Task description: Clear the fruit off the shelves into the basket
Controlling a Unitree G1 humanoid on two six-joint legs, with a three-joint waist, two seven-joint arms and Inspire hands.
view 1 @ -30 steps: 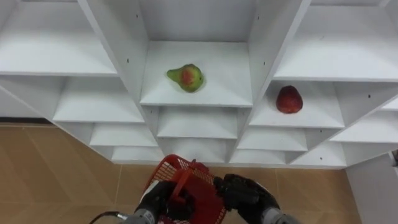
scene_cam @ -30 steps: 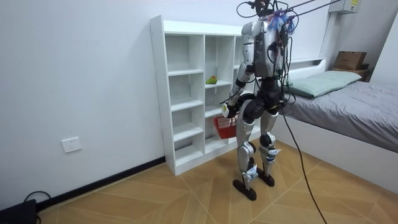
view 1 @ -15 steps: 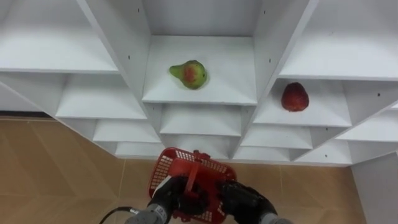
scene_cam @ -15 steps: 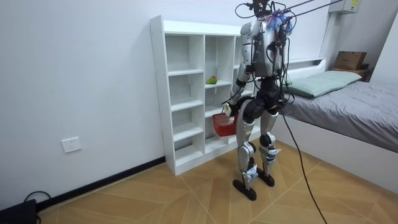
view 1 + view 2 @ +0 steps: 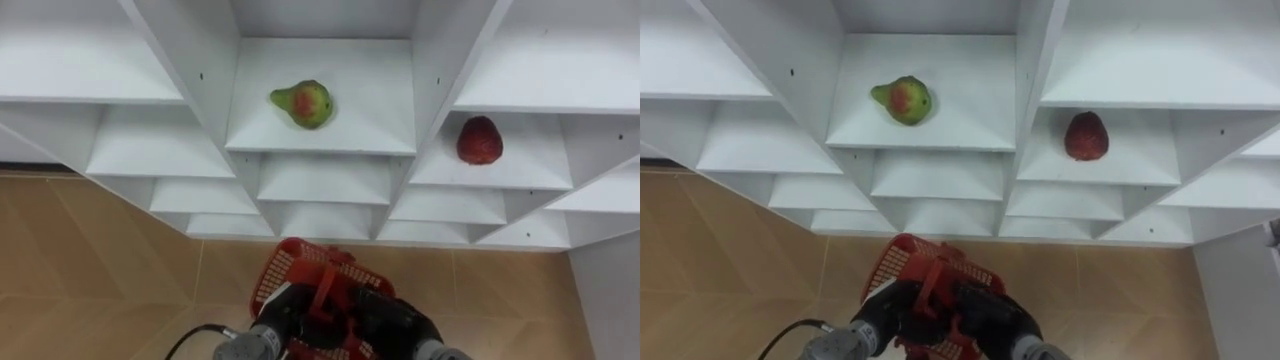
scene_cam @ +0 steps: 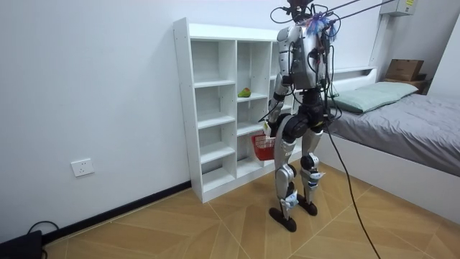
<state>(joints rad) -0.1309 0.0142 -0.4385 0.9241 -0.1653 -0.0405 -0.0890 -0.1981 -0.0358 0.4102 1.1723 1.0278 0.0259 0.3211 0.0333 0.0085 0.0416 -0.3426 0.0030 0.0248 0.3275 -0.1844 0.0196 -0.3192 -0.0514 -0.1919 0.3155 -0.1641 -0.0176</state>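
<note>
A green pear with a red blush [image 5: 302, 103] lies on the middle shelf compartment straight ahead of me. To its right, one compartment over and slightly lower, sits a red fruit [image 5: 479, 140]. Below them I hold a red mesh basket [image 5: 300, 268] in front of my body, over the floor. My left hand [image 5: 283, 312] is curled round its upright handle. My right hand [image 5: 397, 320] is over the basket's inside, next to the handle. The room view has me standing upright facing the shelves, with the basket [image 6: 263, 146] at hip height and the pear [image 6: 245, 92] at about waist height.
The white shelf unit [image 5: 360, 110] has several open compartments, and dividers flank each fruit. Wooden floor [image 5: 90, 260] lies below. A bed [image 6: 402, 122] stands behind me at the room view's right, with a cardboard box [image 6: 404, 69] beyond it.
The eye view has shifted a little. The basket, still in my left hand, has come slightly further from the view's lower edge and nearer my hips. Neither fruit has moved.
</note>
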